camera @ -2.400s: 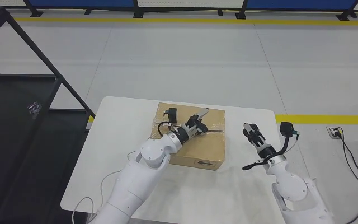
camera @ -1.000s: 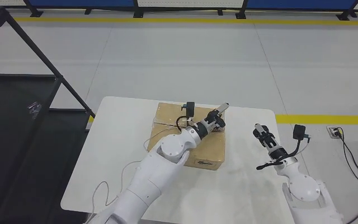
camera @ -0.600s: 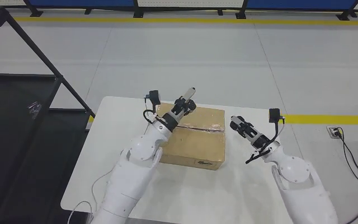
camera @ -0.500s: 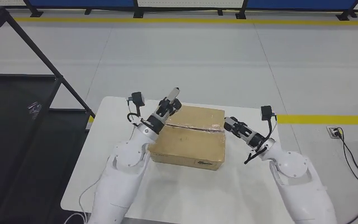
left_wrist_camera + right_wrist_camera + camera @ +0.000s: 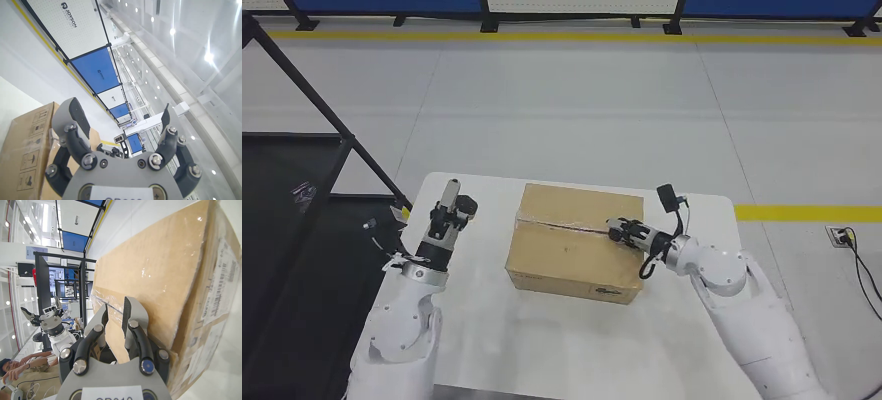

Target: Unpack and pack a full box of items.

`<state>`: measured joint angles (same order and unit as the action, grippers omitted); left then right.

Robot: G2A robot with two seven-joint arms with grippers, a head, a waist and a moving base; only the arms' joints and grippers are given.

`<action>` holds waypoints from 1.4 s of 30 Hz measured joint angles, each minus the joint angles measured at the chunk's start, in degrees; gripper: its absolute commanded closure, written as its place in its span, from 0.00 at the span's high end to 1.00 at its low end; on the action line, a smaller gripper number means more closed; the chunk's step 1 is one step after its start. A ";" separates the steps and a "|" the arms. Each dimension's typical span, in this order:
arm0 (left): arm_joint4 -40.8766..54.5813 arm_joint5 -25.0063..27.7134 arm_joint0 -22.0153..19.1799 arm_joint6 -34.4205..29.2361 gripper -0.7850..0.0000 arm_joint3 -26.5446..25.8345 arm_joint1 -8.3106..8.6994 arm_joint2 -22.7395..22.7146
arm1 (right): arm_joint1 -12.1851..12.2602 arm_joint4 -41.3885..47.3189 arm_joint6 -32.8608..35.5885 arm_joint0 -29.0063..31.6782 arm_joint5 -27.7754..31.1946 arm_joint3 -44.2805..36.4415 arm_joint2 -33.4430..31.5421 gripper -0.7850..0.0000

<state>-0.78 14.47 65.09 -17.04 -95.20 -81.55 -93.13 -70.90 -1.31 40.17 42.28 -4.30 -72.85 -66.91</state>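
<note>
The box (image 5: 577, 245) sits mid tabletop (image 5: 482, 310), the right hand (image 5: 612, 232) is on its taped top at 3 o'clock, fingers (image 5: 132, 309) a little apart in its wrist view, and the left hand (image 5: 452, 195) at 9 o'clock is spread wide.

Glossy white rounded arm shells (image 5: 402, 330), thin black cables (image 5: 646, 268) looping at the wrists; the left pincer (image 5: 121, 108) and the right pincer (image 5: 116, 306) alike have grey metal plates (image 5: 121, 176), black linkages (image 5: 75, 140), silver screws (image 5: 89, 161), ribbed black pads (image 5: 79, 115), a white label (image 5: 121, 193)

Cardboard box (image 5: 572, 258) (taped), right end effector (image 5: 613, 232) at seam, left end effector (image 5: 450, 190) apart
</note>
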 measured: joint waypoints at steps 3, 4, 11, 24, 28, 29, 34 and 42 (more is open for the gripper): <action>1.74 0.23 0.65 -0.44 1.00 0.01 0.28 -1.43 | -0.40 0.12 -0.34 -0.91 -0.44 0.37 1.43 0.27; 2.31 0.29 0.77 -0.65 1.00 0.07 0.39 -1.87 | -0.57 0.12 -0.60 -1.28 -0.78 0.53 1.97 0.26; 4.22 1.02 1.83 -0.98 1.00 0.14 0.90 -3.46 | -2.08 -0.30 -2.25 -4.92 -4.95 2.95 6.53 0.25; 8.11 2.25 4.48 -0.92 1.00 -0.41 1.78 -6.63 | -5.73 1.45 -1.71 -12.94 -5.83 10.50 14.71 0.24; 8.85 2.57 5.18 -1.06 1.00 -0.62 2.05 -7.25 | -7.21 2.08 -1.62 -15.30 -5.64 12.78 17.46 0.24; 9.00 2.63 5.33 -1.05 1.00 -0.67 2.10 -7.39 | -7.55 2.25 -1.64 -15.78 -5.53 13.27 18.04 0.24; 9.95 2.86 6.22 -1.07 1.00 -0.87 2.41 -8.19 | -9.64 3.06 -2.33 -18.31 -5.10 16.02 21.35 0.24; 11.50 3.60 7.63 -1.27 1.00 -1.07 2.84 -9.18 | -13.41 4.89 -5.43 -21.69 -4.81 20.94 25.85 0.24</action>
<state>10.71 18.08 72.71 -18.31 -96.27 -78.71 -102.31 -84.31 3.59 34.74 20.60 -9.11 -51.91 -41.06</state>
